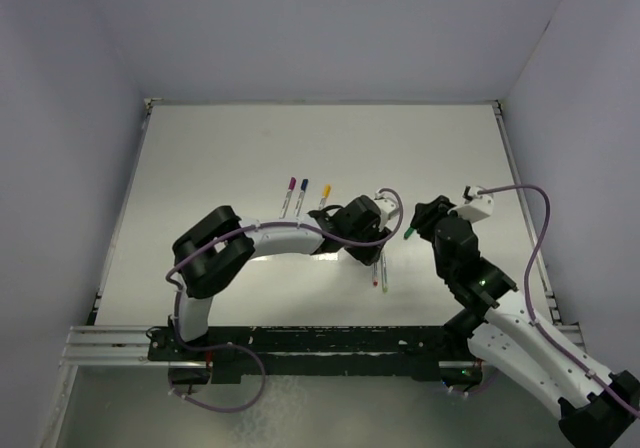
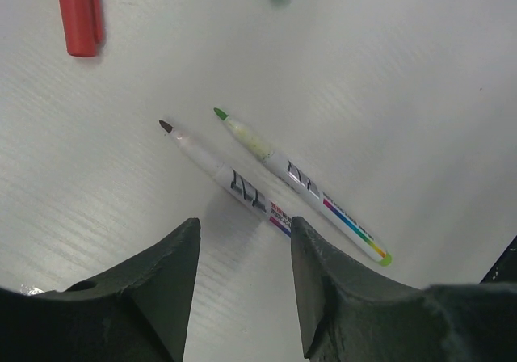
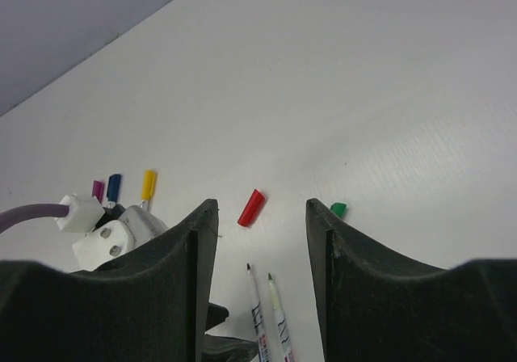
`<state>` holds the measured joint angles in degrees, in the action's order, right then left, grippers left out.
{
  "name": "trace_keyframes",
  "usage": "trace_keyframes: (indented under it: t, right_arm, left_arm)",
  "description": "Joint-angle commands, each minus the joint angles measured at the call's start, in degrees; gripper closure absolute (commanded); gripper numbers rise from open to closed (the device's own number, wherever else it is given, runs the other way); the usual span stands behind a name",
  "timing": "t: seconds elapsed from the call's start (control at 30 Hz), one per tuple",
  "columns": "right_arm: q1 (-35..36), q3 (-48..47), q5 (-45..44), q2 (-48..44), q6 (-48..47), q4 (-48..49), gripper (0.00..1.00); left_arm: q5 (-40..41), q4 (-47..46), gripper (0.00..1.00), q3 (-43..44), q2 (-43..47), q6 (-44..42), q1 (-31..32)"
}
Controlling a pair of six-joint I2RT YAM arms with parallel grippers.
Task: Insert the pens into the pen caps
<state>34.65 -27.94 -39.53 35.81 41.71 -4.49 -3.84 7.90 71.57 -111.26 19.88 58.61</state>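
The left hand (image 2: 244, 237) hangs low over the tabletop (image 2: 420, 71), its fingers spread and gripping nothing. The tail of the red-tipped pen (image 2: 222, 172) lies flat on the surface below the gap. That pen and the green-tipped pen (image 2: 299, 183) lie side by side, uncapped and not quite touching, on the near side of the red cap (image 2: 79, 14), with their tips aimed its way but well short of it. The right hand (image 3: 261, 216) is also spread and empty, facing the red cap across the two pens. The green cap (image 3: 338, 209) lies loose near the red cap, to its right in both wrist views. Left of the red cap and farther off lie three pens in a close row, wearing the purple cap (image 3: 98, 190), blue cap (image 3: 114, 187) and yellow cap (image 3: 148, 184).
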Motion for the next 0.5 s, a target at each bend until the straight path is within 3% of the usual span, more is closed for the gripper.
trace_keyframes:
  t: [0.0, 0.17, 0.47]
  right_arm:
    - [0.2, 0.2, -0.9, -0.5, 0.7, 0.9, 0.5]
    - [0.2, 0.8, -0.4, -1.0, -0.3, 2.5, 0.51]
    - [0.2, 1.2, 0.6, -0.8, -1.5, 4.3, 0.51]
  left_arm:
    - [1.5, 0.3, 0.48, 3.3, -1.1, -0.8, 0.6]
    - [5.0, 2.0, 0.48, 4.3, -2.2, -1.1, 1.4]
    - [4.4, 1.8, 0.48, 5.3, -3.8, -1.1, 1.9]
